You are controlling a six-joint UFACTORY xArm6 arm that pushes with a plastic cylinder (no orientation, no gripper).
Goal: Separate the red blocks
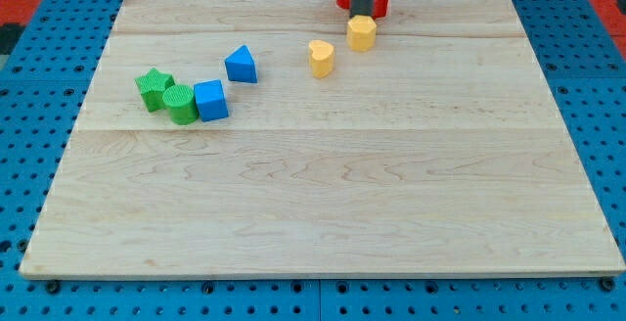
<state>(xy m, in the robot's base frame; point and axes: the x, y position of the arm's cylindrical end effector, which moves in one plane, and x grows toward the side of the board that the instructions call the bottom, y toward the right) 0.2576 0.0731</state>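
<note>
Pushing from the view's top edge: my tip sits in front of the red blocks, which huddle touching at the board's top rim, just above the yellow hexagonal block. No fingers here, only a bare rod, holding nothing. Best practice, as I judge it: wedge the tip between the two reds (their seam is hidden behind the rod) and sweep one sideways, sparing the yellows. No brand, label or writing readable.
</note>
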